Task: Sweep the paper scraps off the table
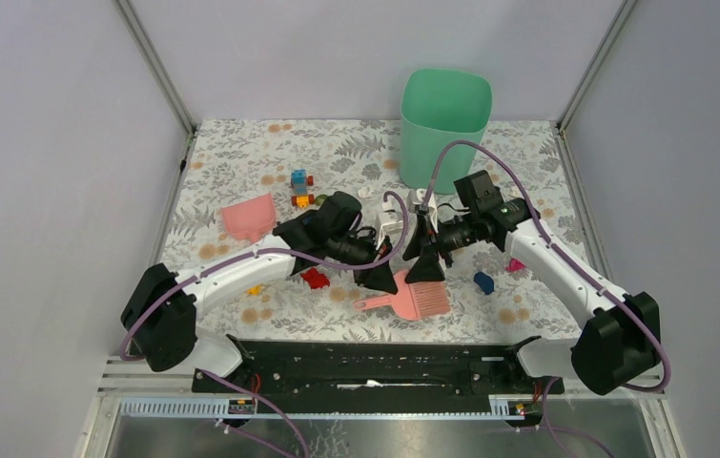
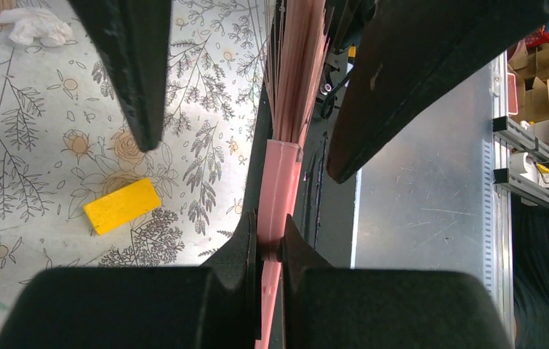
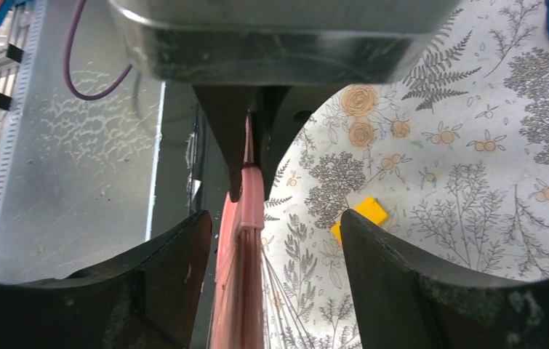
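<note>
Brush gripped at near edge of table, both grippers at it.

Left gripper is clamped on the brush handle; right gripper is spread wide, its fingers straddling the bristle head without evident contact. One paper scrap is seen well to the side of the brush, beyond a yellow brick; others cannot be made out. Dustpan lies well apart from the brush, bin farther behind. Risks judged: brush twisted out of the handle grip, or bristles crushed, if the head is pinched; bricks dragged along with scraps if a wide stroke is made.
</note>
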### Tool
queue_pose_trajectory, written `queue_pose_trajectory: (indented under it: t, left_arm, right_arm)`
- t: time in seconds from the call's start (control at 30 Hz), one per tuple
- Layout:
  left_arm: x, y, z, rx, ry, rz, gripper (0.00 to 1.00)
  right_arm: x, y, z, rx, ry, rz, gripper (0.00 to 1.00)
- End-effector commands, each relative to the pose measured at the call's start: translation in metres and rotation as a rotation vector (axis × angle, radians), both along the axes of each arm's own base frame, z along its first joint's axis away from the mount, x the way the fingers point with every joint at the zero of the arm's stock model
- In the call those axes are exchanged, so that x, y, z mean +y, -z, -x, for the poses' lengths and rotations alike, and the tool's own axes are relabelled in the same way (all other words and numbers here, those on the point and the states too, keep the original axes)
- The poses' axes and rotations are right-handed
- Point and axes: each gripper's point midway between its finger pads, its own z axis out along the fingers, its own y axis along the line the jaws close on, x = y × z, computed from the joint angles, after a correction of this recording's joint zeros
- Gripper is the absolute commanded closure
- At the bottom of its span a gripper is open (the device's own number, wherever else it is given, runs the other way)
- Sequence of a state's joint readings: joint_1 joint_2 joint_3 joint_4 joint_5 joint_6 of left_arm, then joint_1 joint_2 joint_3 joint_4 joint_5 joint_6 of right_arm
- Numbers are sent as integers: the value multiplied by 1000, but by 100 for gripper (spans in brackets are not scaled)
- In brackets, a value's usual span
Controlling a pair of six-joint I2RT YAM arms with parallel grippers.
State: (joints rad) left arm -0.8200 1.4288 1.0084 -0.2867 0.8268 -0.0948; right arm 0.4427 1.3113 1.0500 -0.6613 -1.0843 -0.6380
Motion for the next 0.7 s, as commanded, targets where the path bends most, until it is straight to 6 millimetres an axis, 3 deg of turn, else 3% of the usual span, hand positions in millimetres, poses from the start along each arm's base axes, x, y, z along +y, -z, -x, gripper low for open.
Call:
queue_pose_trajectory:
  t: [0.0, 0.07, 0.2, 0.27, 0.37, 0.47, 0.67]
  left_arm:
    - [-9, -28, -7, -81, 2, 94, 100]
    - [-10, -29, -6, -80, 8, 98, 100]
    - [-10, -28, -6, -75, 8, 98, 100]
    - [-11, -30, -7, -75, 5, 100, 100]
    - [-11, -31, -11, -90, -19, 95, 83]
    - [-10, -35, -20, -126, -69, 90, 56]
    - [1, -46, -48, -162, -252, 90, 38]
  right_arm:
    - [5, -9, 10, 61, -31, -37, 32]
    - [6, -6, 11, 79, -35, -36, 44]
    - [7, -2, 13, 102, -37, -38, 60]
    - [8, -3, 13, 110, -36, -48, 73]
    - [8, -2, 11, 121, -21, -42, 98]
    - [7, -1, 10, 104, -9, -32, 100]
    - [-3, -26, 1, 169, 36, -156, 100]
